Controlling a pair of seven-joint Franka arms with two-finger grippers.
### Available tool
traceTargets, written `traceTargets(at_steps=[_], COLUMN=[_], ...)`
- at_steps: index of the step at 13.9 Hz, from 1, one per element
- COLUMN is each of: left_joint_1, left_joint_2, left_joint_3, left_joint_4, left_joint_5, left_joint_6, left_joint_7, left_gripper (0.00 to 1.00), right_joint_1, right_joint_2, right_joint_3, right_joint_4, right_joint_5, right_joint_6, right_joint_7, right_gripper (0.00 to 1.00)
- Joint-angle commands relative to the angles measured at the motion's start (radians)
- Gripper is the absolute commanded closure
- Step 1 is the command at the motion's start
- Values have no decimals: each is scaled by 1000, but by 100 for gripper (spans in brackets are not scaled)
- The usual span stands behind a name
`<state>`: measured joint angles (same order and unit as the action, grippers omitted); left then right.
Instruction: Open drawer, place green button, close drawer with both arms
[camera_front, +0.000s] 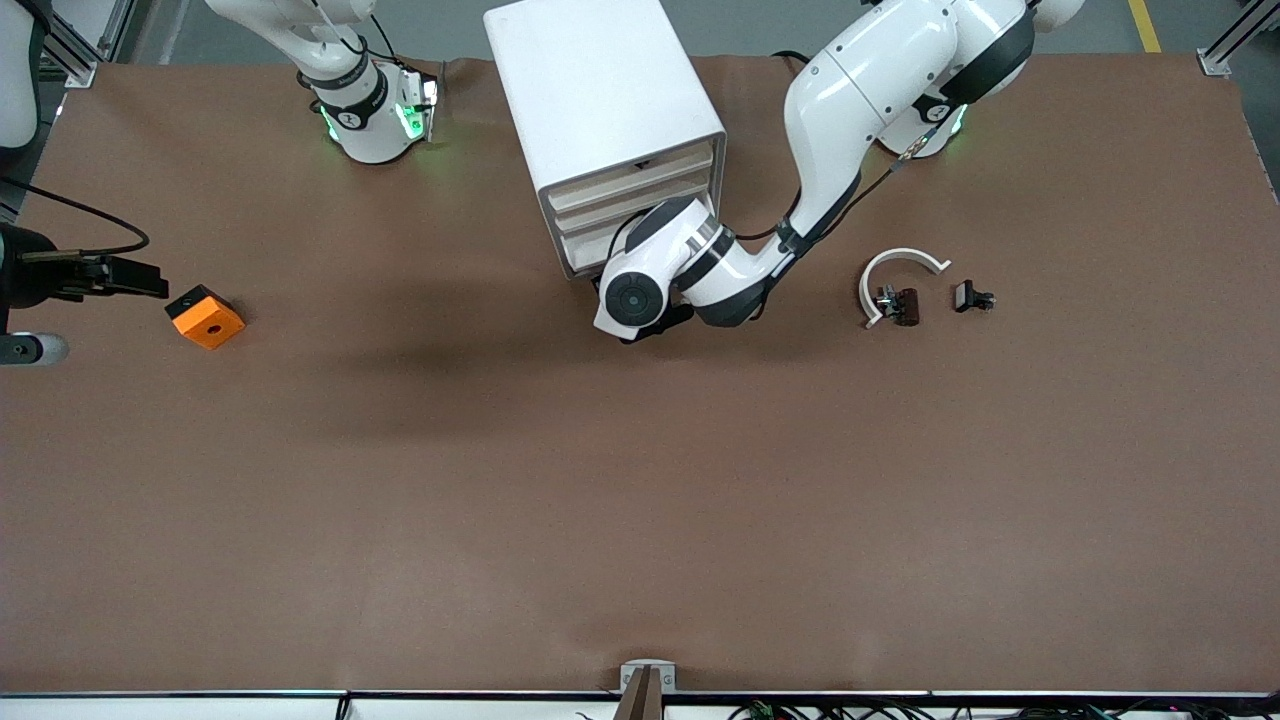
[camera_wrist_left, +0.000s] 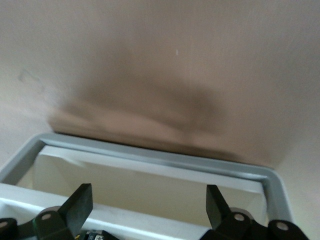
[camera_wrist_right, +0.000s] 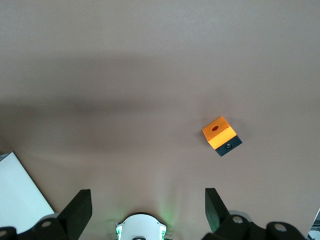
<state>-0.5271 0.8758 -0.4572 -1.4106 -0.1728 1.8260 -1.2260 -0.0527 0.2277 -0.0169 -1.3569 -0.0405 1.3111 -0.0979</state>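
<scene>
1. Closest to the camera is a small grey post (camera_front: 646, 684) on the table's edge. It plays no part in the job.
2. Next come the orange block (camera_front: 205, 316) at the right arm's end of the table, and the black clips (camera_front: 898, 304) with a white curved strip (camera_front: 900, 262) at the left arm's end.
3. The white cabinet (camera_front: 600, 90) stands between the two arm bases. Its drawers look shut from the front view.
4. The left gripper (camera_wrist_left: 149, 201) is right up against a low drawer (camera_front: 585, 248), with its fingers (camera_wrist_left: 80, 201) spread wide and nothing in them.
5. I think that drawer has just been pushed shut. The fingers should slip around the front lip, squeeze, then pull straight out, slowly, so the cabinet does not slide.
6. The right gripper (camera_wrist_right: 147, 201) waits over the table near the orange block, wide open and empty.
7. I cannot see the green button anywhere, so it is most likely already inside the shut drawer.
</scene>
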Motion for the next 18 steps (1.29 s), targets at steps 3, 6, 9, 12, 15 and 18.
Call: traceTargets(at_steps=[3,6,9,12,15,18], left_joint_1=[-16,-17,-11,-16,4,24], left_joint_2=[17,17,17,6,-21,-66], left_joint_3=[-18,-20,-9,60,91,104], left_joint_4=[6,5,9,44,65,71], left_joint_5=[-31,-36,-21,-5,94,258], left_joint_6=[-34,-39,-37,-36,-37,-37], left_joint_7=[-21,-23,-20,-12,-7,0], left_gripper=[0,0,0,0,0,0], right_joint_1=[-25,-65,-79,-73,-59,-59], right_joint_2=[-14,-18,-28,-63,-166,-249], right_joint_3=[9,9,9,18,25,22], right_joint_4=[14,120,170,164,64,-75], right_joint_5=[-10,2,7,16,16,17], right_joint_6=[-4,-54,-93,-86,-21,-23], right_joint_7=[13,10,15,15,13,15], right_gripper=[0,0,0,0,0,0])
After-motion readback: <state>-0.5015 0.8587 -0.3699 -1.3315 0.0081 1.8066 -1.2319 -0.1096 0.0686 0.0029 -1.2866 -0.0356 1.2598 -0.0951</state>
